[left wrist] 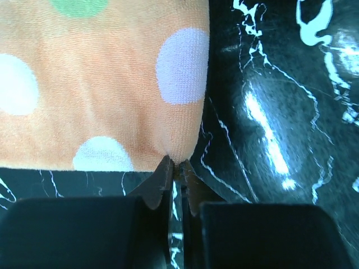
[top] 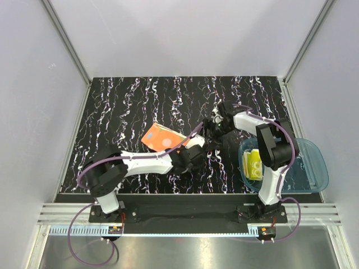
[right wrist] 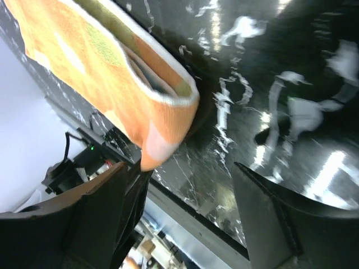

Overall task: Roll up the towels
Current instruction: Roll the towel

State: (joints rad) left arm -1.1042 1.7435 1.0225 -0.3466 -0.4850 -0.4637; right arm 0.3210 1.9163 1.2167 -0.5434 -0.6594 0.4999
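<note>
I am pinching soft, fuzzy terry cloth, the orange polka-dot towel (left wrist: 101,84), between my left gripper (left wrist: 175,185) tips, which are looking like matt black plastic. The table (left wrist: 280,112) under it is showing as glossy black marbled sheet, throwing bright glare. The yellow towel (top: 254,163) is lying as matt cloth in the blue tray (top: 311,168), which is reading as smooth translucent plastic.

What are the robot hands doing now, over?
Left fingers shut on orange towel corner. Right fingers open beside it. Yellow towel in tray. Nothing blocking.
</note>
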